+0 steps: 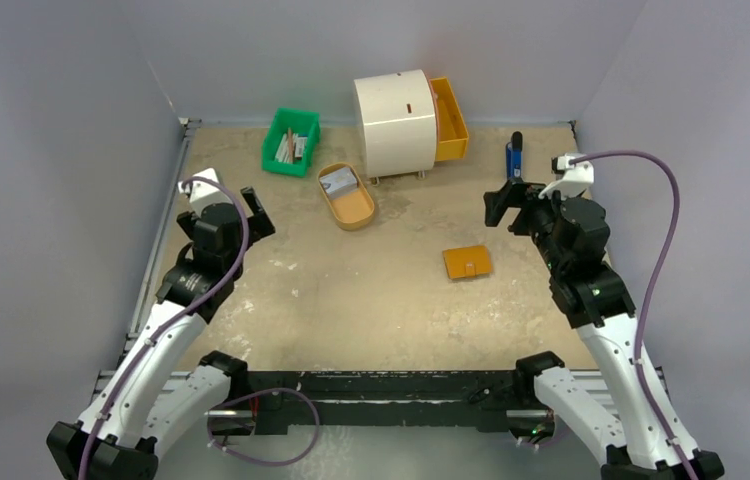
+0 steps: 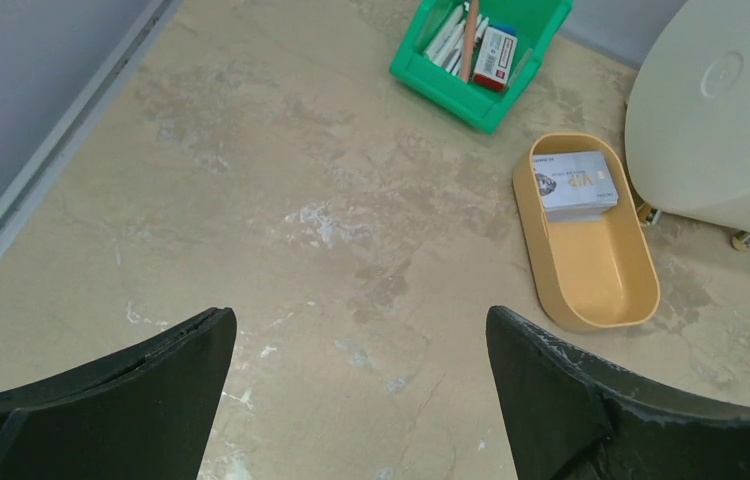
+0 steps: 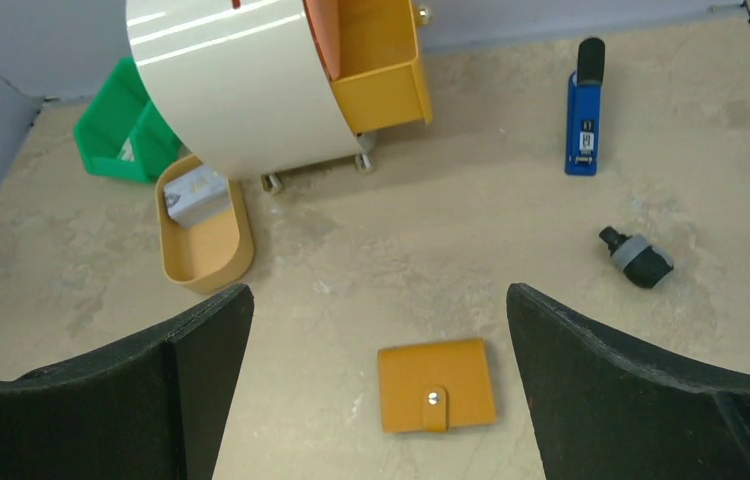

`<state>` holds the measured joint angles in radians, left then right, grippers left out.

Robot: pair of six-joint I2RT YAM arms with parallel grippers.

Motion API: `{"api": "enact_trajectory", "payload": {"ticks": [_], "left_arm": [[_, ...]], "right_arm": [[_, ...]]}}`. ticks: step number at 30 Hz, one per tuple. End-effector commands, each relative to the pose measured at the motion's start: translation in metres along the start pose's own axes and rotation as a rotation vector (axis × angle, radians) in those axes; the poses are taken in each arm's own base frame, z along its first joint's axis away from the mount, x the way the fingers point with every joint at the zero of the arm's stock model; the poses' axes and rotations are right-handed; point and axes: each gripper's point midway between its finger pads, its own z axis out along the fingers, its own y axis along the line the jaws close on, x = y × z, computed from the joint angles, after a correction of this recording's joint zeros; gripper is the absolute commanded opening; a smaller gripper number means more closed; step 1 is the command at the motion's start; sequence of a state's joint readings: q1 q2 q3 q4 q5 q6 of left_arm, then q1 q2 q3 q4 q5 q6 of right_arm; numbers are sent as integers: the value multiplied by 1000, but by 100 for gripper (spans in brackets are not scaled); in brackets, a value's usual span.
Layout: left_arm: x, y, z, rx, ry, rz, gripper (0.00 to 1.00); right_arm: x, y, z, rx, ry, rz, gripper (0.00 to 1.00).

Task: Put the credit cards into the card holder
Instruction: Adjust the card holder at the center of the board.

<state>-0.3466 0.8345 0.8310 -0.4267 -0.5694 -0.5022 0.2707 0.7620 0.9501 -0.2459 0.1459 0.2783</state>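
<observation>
My left gripper (image 2: 359, 322) hangs empty with its two black fingers spread wide. My right gripper (image 3: 381, 296) is just as wide open and holds nothing. The credit cards (image 2: 576, 185), a small pale grey stack with dark print, lie ahead and to the right of my left hand. They sit at the far end of a shallow oval orange-tan plastic tray (image 2: 601, 285). The card holder (image 3: 436, 385), a flat square orange-tan wallet shut by a small metal snap (image 3: 434, 397), lies on the table to the left of my right hand's fingers and nearer to me.

As I judge it, nothing is done yet: the holder must be opened and a card fetched. I should bring my right hand down to the holder and work the flap at the snap edge while keeping the wallet from skidding. With my left, I should close across the stack's narrow sides. The cards lie flat and thin near the tray's end wall, and the light tray may slide if nudged.
</observation>
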Motion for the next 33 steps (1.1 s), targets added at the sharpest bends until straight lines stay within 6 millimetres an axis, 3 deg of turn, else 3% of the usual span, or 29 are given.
{"api": "enact_trajectory", "payload": {"ticks": [1,7,17,20,27,30,33], "left_arm": [[-7,-9,-3,71,-36,-93,96],[-8,-9,-6,89,-48,-135,97],[-13,-6,-6,72,-73,-189,98],[-8,-13,-3,101,-55,-200,97],[11,-34,7,174,17,-255,95],[30,-37,20,139,87,-277,94],[52,-35,32,87,177,-230,93]], "right_arm": [[5,1,1,-12,30,29,99],[14,-2,3,-13,56,22,98],[31,13,13,-83,120,81,91],[51,26,21,-128,181,125,86],[119,55,44,-135,374,141,81],[141,50,56,-79,411,183,77],[165,28,60,66,455,247,77]]}}
